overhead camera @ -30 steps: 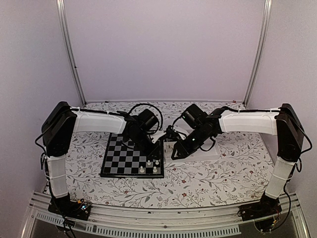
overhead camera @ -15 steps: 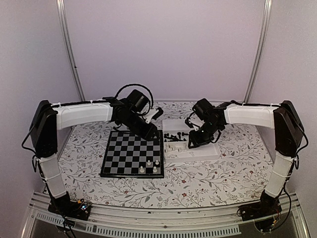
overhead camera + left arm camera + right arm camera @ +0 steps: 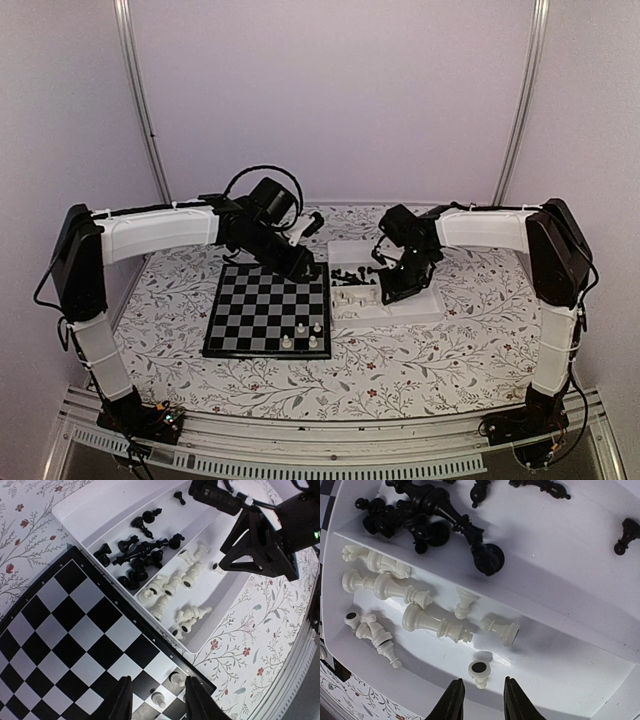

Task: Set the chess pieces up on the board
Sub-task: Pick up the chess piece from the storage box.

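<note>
One board (image 3: 255,312), one white tray (image 3: 418,306) of three compartments, four white chess pieces (image 3: 303,327) standing on the board

Black-and-grey checked board (image 3: 262,310), black and white chess pieces (image 3: 427,620), white tray (image 3: 422,306), floral tablecloth (image 3: 430,360).

This looks like a robot lab. A left robot arm (image 3: 160,230) and a right robot arm (image 3: 490,228) are bolted to a metal rail (image 3: 300,440) at the edge of a desk (image 3: 420,360) with a flowery cover. Plain pale walls (image 3: 330,100) and metal poles (image 3: 140,100) box it in.
</note>
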You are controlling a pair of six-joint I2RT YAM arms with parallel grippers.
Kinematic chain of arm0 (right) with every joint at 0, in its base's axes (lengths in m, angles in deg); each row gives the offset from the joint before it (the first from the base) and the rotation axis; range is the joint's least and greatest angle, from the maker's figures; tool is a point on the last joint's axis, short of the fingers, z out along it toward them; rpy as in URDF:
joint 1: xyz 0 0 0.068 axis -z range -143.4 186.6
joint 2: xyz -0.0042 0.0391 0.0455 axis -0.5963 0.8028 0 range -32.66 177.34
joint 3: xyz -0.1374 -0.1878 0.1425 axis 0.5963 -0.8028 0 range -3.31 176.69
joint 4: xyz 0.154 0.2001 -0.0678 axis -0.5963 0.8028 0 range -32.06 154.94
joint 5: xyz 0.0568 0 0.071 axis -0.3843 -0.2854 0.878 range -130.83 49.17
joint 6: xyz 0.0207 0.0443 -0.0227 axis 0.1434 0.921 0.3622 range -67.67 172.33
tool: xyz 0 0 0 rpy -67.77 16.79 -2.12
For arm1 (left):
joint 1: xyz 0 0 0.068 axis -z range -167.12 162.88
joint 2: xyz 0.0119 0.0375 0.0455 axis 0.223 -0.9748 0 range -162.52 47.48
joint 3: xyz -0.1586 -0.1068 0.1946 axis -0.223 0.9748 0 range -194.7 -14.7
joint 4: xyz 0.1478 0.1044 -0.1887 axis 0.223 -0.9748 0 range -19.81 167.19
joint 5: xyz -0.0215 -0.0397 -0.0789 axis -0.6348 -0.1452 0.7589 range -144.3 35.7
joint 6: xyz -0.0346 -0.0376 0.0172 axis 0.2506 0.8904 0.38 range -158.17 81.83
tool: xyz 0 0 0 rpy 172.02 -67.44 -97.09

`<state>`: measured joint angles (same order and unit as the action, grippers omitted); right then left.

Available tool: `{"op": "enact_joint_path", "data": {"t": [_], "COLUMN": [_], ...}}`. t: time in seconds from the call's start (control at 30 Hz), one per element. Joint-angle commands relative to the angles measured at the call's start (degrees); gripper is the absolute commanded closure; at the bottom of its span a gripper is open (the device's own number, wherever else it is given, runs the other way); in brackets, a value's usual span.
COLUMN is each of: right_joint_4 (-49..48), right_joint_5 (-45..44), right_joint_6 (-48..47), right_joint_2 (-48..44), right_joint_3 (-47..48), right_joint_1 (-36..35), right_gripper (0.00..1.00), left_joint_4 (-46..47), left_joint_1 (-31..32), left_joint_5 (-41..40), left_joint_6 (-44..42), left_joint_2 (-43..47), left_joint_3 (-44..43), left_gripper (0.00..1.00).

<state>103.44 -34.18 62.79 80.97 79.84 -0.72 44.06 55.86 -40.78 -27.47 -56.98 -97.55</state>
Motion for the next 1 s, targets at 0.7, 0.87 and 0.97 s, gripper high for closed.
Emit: {"op": "enact_joint_path", "data": {"t": [0.7,0.87,0.97], "right_joint_4": [4.39,3.43,3.21], "right_joint_5": [3.72,3.78,4.23], "right_joint_6": [0.97,1.20,1.80], "right_joint_2": [5.40,5.55,5.66], "right_joint_3": [2.63,2.10,2.80], "right_joint_1": [0.32,0.32,0.38], "right_gripper": [0.74,0.80,0.84], "left_joint_4": [1.96,2.40,2.54], "left_joint_1": [-0.18,-0.09,-0.05], "left_joint_5": [0.06,0.44,0.88], "left_joint_6": [1.87,1.93,1.71], "left_joint_2": [3.15,3.26,2.80], "left_joint_3": [3.01,3.24,2.86], "left_gripper": [0.60,0.60,0.60]}}
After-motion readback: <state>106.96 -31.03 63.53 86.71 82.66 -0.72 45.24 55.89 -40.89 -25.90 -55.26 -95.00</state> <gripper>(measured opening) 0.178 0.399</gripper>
